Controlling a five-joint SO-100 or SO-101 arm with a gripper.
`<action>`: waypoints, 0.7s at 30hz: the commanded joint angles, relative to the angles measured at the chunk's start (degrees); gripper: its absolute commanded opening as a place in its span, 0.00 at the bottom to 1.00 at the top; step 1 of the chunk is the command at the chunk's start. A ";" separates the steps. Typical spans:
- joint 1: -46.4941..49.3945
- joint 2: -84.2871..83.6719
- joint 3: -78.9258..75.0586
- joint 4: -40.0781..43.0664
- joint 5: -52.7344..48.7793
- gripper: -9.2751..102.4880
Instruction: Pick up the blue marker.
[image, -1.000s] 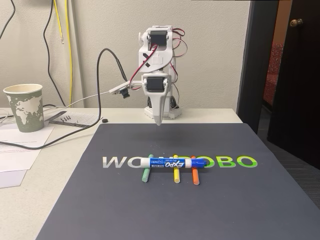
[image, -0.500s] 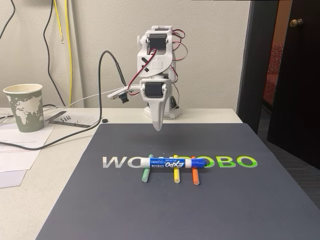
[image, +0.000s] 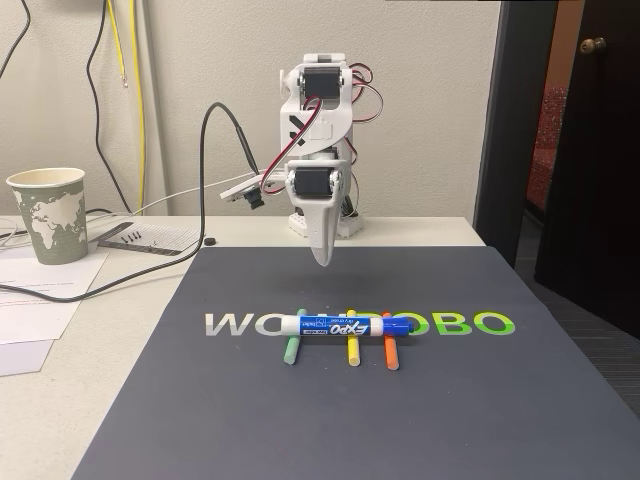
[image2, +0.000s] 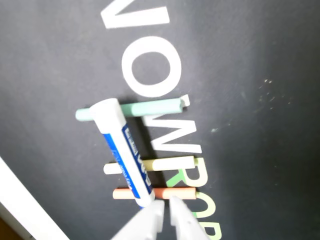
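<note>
— Gripper (image: 322, 258) first: what are you seeing?

— I'm watching it hang point-down in the fixed view, above the far part of the dark mat (image: 250, 420), well clear of the surface. In the wrist view its two white fingertips (image2: 152, 216) are coming in from the bottom edge with only a thin slit between them, so I'm reading it as nearly closed, and it's holding nothing.

— Count the items for me.

— I'm counting one blue marker (image: 343, 326) and three thin sticks: one green stick (image: 292, 350), one yellow stick (image: 352, 351) and one orange stick (image: 389, 353). Off the mat, I'm also seeing one paper cup (image: 48, 214) at the left of the fixed view, sitting among loose papers (image: 35, 300).

— And the marker relative to the gripper?

— In the fixed view it's lying crosswise on the mat's lettering, resting across all three sticks, below and nearer the camera than the gripper tip, with open mat between them. Its blue cap is pointing right in that view. In the wrist view the blue marker (image2: 124, 150) is running diagonally, its white end up near the green stick (image2: 145, 107) and its blue end down just beside the fingertips, close to the orange stick (image2: 175, 193). The yellow stick (image2: 170, 164) is lying between those two.

— Touching?

— I'm not seeing any contact; the gripper is hovering above it.
</note>
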 joint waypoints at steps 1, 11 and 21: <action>-0.70 0.09 -3.69 0.53 0.88 0.08; -1.14 -4.92 -12.13 5.01 1.58 0.08; -0.88 -6.15 -12.13 2.81 0.97 0.08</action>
